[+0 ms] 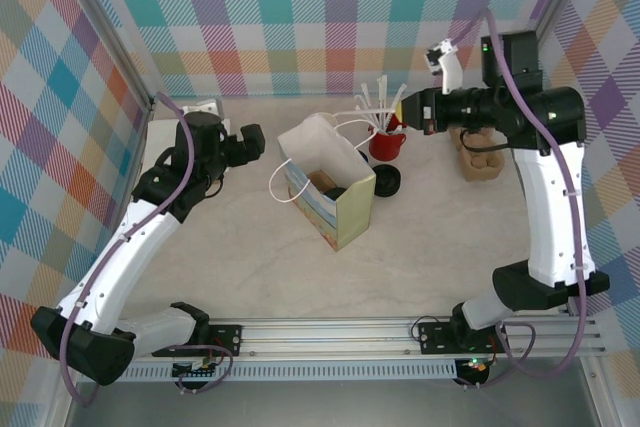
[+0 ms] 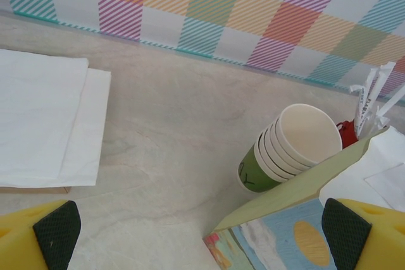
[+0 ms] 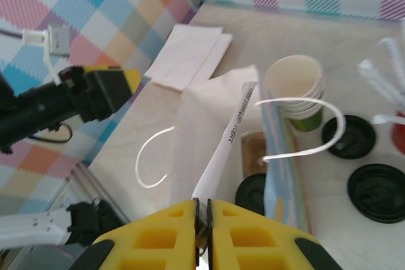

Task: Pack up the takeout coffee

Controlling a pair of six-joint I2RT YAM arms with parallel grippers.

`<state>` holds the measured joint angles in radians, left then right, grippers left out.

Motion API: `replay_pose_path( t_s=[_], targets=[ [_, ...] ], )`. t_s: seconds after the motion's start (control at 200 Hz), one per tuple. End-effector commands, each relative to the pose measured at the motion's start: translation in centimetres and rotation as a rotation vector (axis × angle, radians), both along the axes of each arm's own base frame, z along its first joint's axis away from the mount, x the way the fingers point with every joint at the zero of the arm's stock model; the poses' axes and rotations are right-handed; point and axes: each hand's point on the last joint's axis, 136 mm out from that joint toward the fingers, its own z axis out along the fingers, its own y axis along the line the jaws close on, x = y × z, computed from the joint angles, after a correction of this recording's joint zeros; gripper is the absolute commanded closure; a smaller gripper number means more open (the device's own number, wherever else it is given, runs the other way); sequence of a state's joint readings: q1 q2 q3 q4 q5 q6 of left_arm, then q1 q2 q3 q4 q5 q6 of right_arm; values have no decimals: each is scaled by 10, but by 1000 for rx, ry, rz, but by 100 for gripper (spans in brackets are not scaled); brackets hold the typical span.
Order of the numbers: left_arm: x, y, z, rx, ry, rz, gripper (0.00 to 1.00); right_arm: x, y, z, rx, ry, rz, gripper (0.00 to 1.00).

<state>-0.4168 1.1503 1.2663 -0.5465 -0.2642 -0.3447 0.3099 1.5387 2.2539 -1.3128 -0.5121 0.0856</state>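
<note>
Top external view: a printed paper bag (image 1: 345, 212) is seen standing open near the middle of the desk (image 1: 250, 267). The left gripper (image 1: 250, 142) is held just off the bag's left side, and the right gripper (image 1: 400, 109) is held near the red cup (image 1: 387, 145) of white sticks (image 1: 372, 102) toward the far edge. In the left wrist view the left gripper's jaws are seen spread wide over bare desk and a corner of the bag. In the right wrist view the right gripper (image 3: 202, 219) is seen pinched shut on a white paper-wrapped stick (image 3: 231, 131), which is held slanting across the bag's open top. The pale green paper cups (image 2: 285, 150) are nested in a stack, unlidded, on the desk against the bag's far side and just beside the red cup. Two black lids (image 3: 348, 137) are laid on the desk to the right of the bag. A third round black lid (image 3: 252, 193) is seen inside the bag, just beside a brown pulp tray (image 3: 253, 153); whether a cup is under it cannot be told. White napkins (image 2: 44, 118) are laid near the far left corner.
</note>
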Motion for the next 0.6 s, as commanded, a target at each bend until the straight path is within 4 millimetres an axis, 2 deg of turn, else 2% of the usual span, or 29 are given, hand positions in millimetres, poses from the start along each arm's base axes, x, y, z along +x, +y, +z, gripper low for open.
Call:
replay_pose_path(
  t_s=[0.0,0.155,0.3,0.595],
  targets=[
    [-3,8,10,-8,-40,33,0,-11,21,-14,-1,47,120,87],
    [-6,12,9,-2,-40,46,0,-3,39,-37,-71,83,147,87],
    [-8,13,8,-1,-37,47,0,14,54,-67,-174,118,145,87],
    [-10,13,4,1,-30,48,0,30,101,-116,-256,191,237,87]
  ],
)
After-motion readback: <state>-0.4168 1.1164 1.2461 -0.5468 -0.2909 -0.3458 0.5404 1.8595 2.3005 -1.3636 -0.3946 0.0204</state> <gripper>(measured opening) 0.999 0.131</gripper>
